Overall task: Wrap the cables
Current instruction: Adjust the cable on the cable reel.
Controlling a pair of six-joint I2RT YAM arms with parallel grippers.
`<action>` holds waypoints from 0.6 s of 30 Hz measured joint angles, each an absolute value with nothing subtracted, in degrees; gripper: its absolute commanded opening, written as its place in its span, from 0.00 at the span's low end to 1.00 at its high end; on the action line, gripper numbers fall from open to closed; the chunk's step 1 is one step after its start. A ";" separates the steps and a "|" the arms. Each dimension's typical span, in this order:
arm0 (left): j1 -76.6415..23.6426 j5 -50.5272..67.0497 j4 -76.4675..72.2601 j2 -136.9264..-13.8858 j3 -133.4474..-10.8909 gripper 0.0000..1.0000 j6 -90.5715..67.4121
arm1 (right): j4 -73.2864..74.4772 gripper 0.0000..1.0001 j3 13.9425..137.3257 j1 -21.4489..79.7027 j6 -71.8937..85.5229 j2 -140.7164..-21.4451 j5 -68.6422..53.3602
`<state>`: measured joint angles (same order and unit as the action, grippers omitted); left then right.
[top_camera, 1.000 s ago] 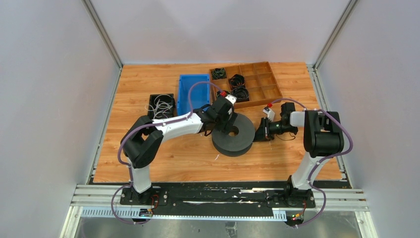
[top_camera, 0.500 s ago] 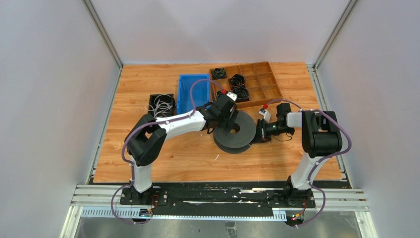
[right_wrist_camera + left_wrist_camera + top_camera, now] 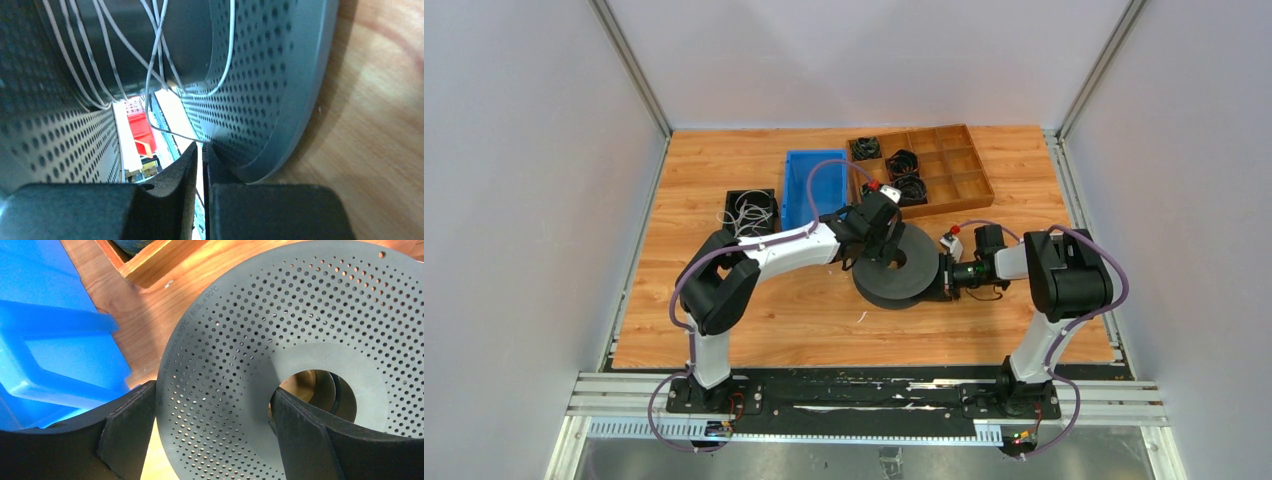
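The cables (image 3: 156, 57) are hair-thin, limp and light, and tangle easily. They lie loosely wound on the spool (image 3: 896, 265) core, best taken by one strand. The right pincer (image 3: 201, 150) seems nipped together on a strand at the spool's edge. The left pincer (image 3: 212, 392) clamps the spool's side plate. The strand ends are hidden.

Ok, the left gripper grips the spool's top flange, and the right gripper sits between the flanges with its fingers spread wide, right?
No, the fingers are not spread. The right wrist view shows the right gripper between the flanges of the spool, shut on a strand of the cable. The left gripper does grip the top flange.
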<state>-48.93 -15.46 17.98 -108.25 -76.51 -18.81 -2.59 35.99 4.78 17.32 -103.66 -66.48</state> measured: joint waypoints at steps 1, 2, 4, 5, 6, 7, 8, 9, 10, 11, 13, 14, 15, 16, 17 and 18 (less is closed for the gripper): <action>-48.95 -15.29 17.96 -108.25 -76.51 0.87 -19.03 | -2.85 0.08 35.99 4.75 17.39 -103.66 -66.46; -48.97 -15.00 17.96 -108.25 -76.51 0.88 -19.22 | -3.18 0.08 35.99 4.75 17.41 -103.66 -66.43; -49.04 -14.22 17.96 -108.25 -76.51 0.89 -19.70 | -3.14 0.08 35.99 4.75 17.30 -103.35 -66.35; -49.12 -13.93 17.96 -108.25 -76.53 0.90 -19.90 | -3.07 0.08 35.99 4.75 17.15 -103.04 -66.24; -49.23 -13.67 17.96 -108.25 -76.53 0.90 -20.03 | -3.03 0.08 35.99 4.75 17.02 -102.72 -66.13; -49.36 -13.39 17.98 -108.22 -76.53 0.90 -20.10 | -2.90 0.08 35.99 4.73 16.86 -102.26 -65.91; -49.52 -13.13 17.98 -108.16 -76.53 0.91 -20.14 | -2.79 0.09 36.01 4.73 16.75 -102.02 -65.84; -49.60 -13.02 18.00 -108.07 -76.53 0.91 -20.16 | -2.72 0.09 36.05 4.73 16.69 -101.91 -65.76; -49.69 -12.84 18.02 -107.98 -76.53 0.92 -20.18 | -2.72 0.10 36.14 4.73 16.67 -101.91 -65.73; -49.76 -12.67 18.02 -107.85 -76.53 0.92 -20.18 | -2.74 0.10 36.18 4.73 16.64 -102.08 -65.73; -49.76 -12.43 18.13 -107.55 -76.51 0.92 -20.23 | -2.72 0.11 36.60 4.71 16.60 -102.80 -65.82; -49.76 -12.34 18.13 -107.39 -76.51 0.93 -20.25 | -2.72 0.12 36.86 4.71 16.60 -103.31 -65.89; -49.76 -12.25 18.15 -107.28 -76.51 0.93 -20.23 | -2.68 0.12 37.04 4.69 16.60 -103.61 -66.00; -49.76 -12.21 18.15 -107.22 -76.51 0.94 -20.21 | -2.59 0.13 37.08 4.54 16.56 -103.66 -66.06; -49.76 -12.19 18.15 -107.20 -76.51 0.94 -20.21 | -2.37 0.14 37.15 4.36 16.38 -103.66 -66.17; -49.78 -12.21 18.13 -107.18 -76.51 0.94 -20.18 | -2.07 0.15 37.26 4.23 16.21 -103.66 -66.22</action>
<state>-49.78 -12.21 18.13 -107.18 -76.51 -20.18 -2.07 37.26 4.23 16.21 -103.66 -66.22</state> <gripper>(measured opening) 0.932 0.122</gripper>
